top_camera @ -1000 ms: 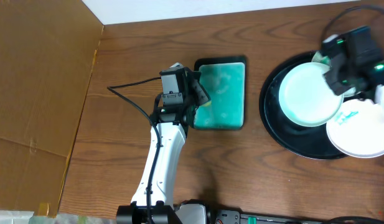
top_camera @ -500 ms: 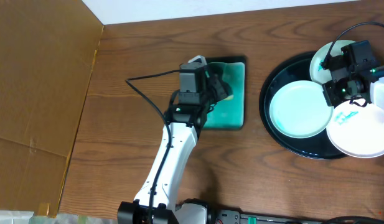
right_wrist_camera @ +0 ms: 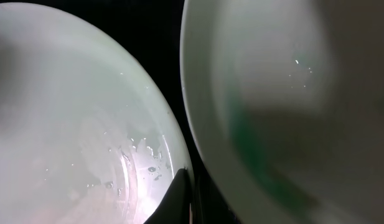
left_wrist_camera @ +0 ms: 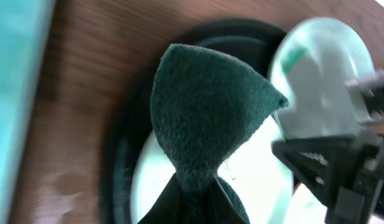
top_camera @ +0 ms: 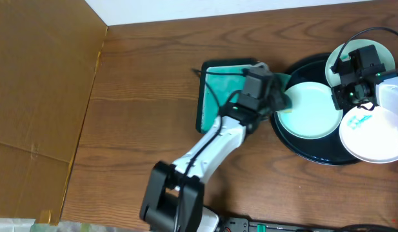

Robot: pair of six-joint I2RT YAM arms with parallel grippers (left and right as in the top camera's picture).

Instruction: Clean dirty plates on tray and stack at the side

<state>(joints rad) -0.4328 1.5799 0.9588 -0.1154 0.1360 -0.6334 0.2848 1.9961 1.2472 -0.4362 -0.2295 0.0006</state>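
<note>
Left gripper [left_wrist_camera: 193,190]: clamped on a dark green scouring pad [left_wrist_camera: 207,118], held over the black tray's left rim.
Right gripper [top_camera: 346,96]: at the right edge of the central mint plate [top_camera: 308,113]; open or closed cannot be told.
Black tray [top_camera: 311,153]: right side of the overhead frame, on the wooden table [top_camera: 140,77].
Plates: central mint plate flat on the tray; second mint plate [top_camera: 334,61] at upper right; white plate [top_camera: 379,142] at lower right, overlapping the rim.
Sponge tray [top_camera: 215,96]: just left of the black tray.

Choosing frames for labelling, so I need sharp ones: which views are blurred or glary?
Overhead: sharp, evenly lit, though the white plate is nearly blown out. Left wrist: the green scouring pad is crisp; the mint plate behind it and the table are motion-blurred. Right wrist: too close, all soft, with glints on the wet plate.
</note>
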